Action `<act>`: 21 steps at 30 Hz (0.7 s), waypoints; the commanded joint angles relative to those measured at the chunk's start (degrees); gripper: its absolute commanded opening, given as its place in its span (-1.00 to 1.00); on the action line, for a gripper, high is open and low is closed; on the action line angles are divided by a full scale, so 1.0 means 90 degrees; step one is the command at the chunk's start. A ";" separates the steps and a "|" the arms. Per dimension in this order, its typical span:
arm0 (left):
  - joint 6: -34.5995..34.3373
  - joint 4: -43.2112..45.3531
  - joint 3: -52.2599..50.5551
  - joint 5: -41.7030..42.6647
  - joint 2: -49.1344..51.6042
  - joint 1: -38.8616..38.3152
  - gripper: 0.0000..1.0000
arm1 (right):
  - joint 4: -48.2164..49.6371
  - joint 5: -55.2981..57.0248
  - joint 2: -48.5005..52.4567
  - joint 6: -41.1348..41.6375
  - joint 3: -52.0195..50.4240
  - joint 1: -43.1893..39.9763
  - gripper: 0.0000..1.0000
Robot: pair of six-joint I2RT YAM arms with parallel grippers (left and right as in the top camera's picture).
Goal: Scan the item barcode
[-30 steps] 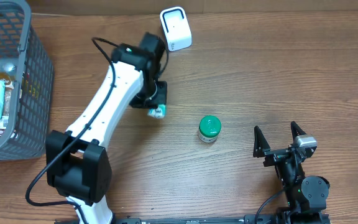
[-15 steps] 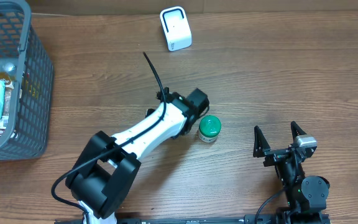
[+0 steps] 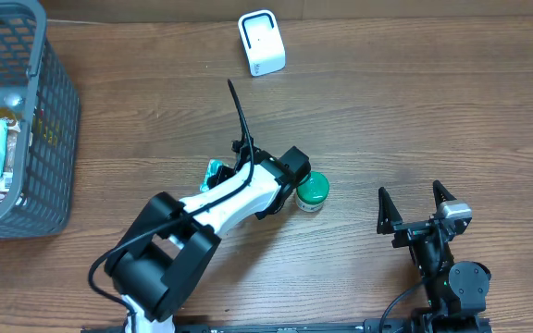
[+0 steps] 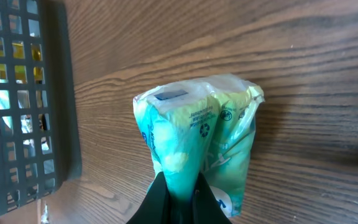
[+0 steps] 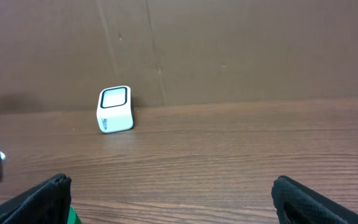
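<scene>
A crinkled teal and green packet (image 4: 197, 137) is pinched at its lower end by my left gripper (image 4: 181, 199), which is shut on it. From overhead, only a teal corner of the packet (image 3: 215, 172) shows beside the left arm, with the left gripper (image 3: 226, 176) mostly hidden under the arm, mid-table. The white scanner (image 3: 261, 43) stands at the far edge, well away from the packet, and shows again in the right wrist view as a small white box (image 5: 114, 109). My right gripper (image 3: 417, 211) rests open at the near right, its jaws wide with nothing between them (image 5: 173, 190).
A green-lidded jar (image 3: 312, 191) stands right beside the left wrist. A dark plastic basket (image 3: 52, 139) holding several packaged items fills the far left, and its wall (image 4: 23, 93) lies just left of the packet. A brown wall (image 5: 229, 50) rises behind the scanner.
The left arm has swung from beside the scanner down to mid-table next to the jar, carrying the packet. The right arm has not moved.
</scene>
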 commanded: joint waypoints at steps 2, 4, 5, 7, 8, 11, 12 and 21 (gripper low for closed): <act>0.0107 0.0000 -0.0039 -0.0053 0.0452 -0.0056 -0.91 | 0.0019 0.0056 -0.0051 0.0000 -0.0068 -0.0012 1.00; 0.0107 -0.0002 -0.0039 -0.0061 0.0549 -0.0056 -0.91 | 0.0019 0.0056 -0.0049 0.0000 -0.0068 -0.0012 1.00; 0.0104 -0.0002 -0.0039 -0.0053 0.0551 -0.0056 -0.91 | 0.0019 0.0056 -0.0051 0.0000 -0.0068 -0.0012 1.00; 0.0107 -0.0041 -0.0027 -0.0056 0.0549 -0.0056 -0.85 | 0.0019 0.0056 -0.0049 0.0000 -0.0068 -0.0012 1.00; 0.0104 -0.0061 -0.0015 -0.0053 0.0549 -0.0056 -0.83 | 0.0019 0.0053 -0.0051 0.0000 -0.0068 -0.0012 1.00; 0.0102 -0.0100 0.0012 -0.0051 0.0542 -0.0056 -0.81 | 0.0019 0.0056 -0.0051 0.0000 -0.0068 -0.0012 1.00; 0.0104 -0.0102 0.0024 -0.0049 0.0542 -0.0056 -0.79 | 0.0019 0.0056 -0.0051 0.0000 -0.0068 -0.0012 1.00; 0.0095 -0.0359 0.0471 0.0442 0.0539 -0.0056 -0.62 | 0.0019 0.0056 -0.0051 0.0000 -0.0068 -0.0012 1.00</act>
